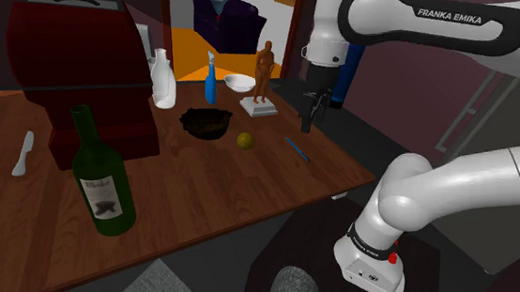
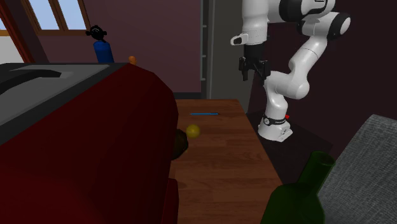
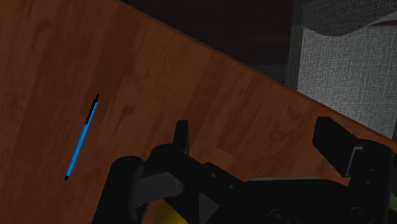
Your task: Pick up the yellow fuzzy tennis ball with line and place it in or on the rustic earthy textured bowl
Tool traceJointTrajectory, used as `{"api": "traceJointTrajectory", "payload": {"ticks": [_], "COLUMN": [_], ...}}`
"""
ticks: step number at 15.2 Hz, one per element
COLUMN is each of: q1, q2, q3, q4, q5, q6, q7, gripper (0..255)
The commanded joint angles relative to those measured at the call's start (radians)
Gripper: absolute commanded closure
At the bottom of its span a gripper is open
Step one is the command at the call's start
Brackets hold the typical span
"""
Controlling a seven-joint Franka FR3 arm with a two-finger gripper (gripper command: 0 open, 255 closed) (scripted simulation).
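Observation:
A small yellow-green ball [image 1: 245, 140] [image 2: 193, 131] lies on the brown wooden table [image 1: 205, 191]. Just beyond it in the shoulder view stands a dark, rough bowl [image 1: 206, 122]; in the second exterior view only its edge [image 2: 179, 144] peeks out from behind a dark red case. My black gripper [image 1: 310, 114] [image 2: 252, 71] hangs in the air above the table's edge, to the ball's right in the shoulder view and well apart from it. In the wrist view the gripper [image 3: 257, 137] is open, with bare tabletop between its fingers [image 3: 182, 133].
A blue pen [image 1: 297, 149] [image 3: 81, 137] lies near the gripper. A green wine bottle [image 1: 100, 175], a big dark red case [image 1: 84, 77], a white vase [image 1: 162, 78], a blue bottle [image 1: 210, 83], a white bowl [image 1: 239, 81] and a brown figurine [image 1: 263, 74] share the table. Grey upholstery [image 2: 369, 165] borders it.

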Motion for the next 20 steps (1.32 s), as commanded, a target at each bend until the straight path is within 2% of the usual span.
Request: {"api": "traceJointTrajectory", "payload": {"ticks": [1, 10, 20], "q1": [0.0, -0.033, -0.053], "q2": [0.0, 0.24, 0.583], "q3": [0.0, -0.042, -0.09], "q4": [0.0, -0.032, 0.071], "q5": [0.0, -0.016, 0.008], "q6": [0.0, 0.333, 0.638], "q7": [0.0, -0.053, -0.118], "gripper": [0, 0, 0]}}
